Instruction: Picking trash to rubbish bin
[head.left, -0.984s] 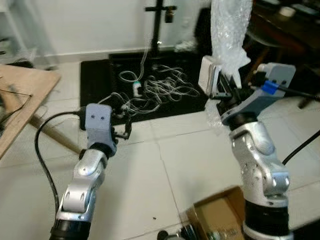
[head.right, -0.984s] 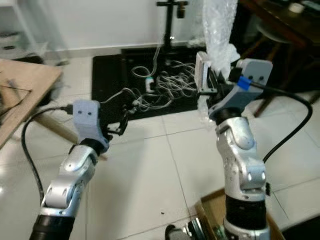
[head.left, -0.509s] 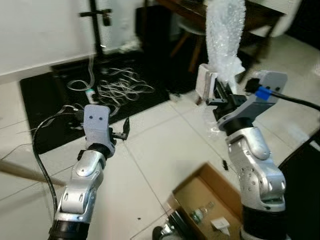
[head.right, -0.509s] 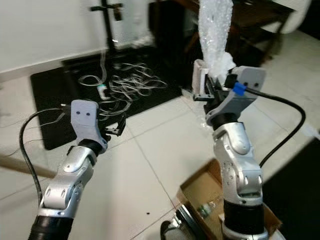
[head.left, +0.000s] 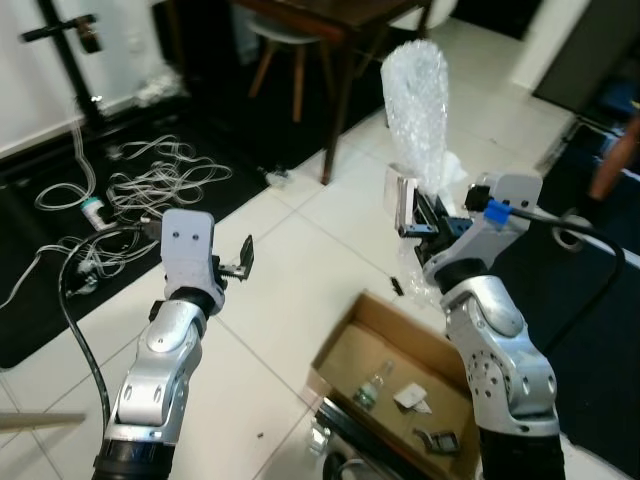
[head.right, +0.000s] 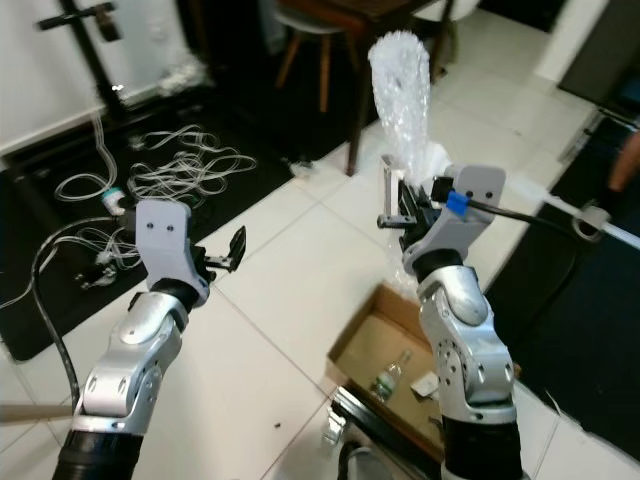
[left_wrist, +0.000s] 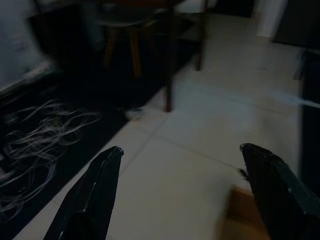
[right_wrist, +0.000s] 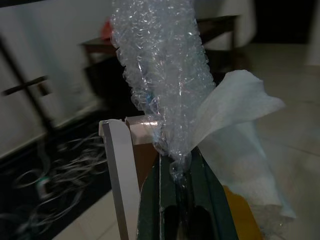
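Right hand around crinkly bubble wrap

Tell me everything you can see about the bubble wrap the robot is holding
The bubble wrap is a clear, crinkled roll standing upright, pinched at its lower end between the shut fingers of the right gripper. White tissue-like paper and a white-edged piece of cardboard sit against it at the grip. It is held above the tiled floor, just beyond the open cardboard box.

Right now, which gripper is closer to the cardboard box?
Right. The right gripper, holding bubble wrap, is raised just past the box's far edge. The left gripper is off to the box's left, over bare tile.
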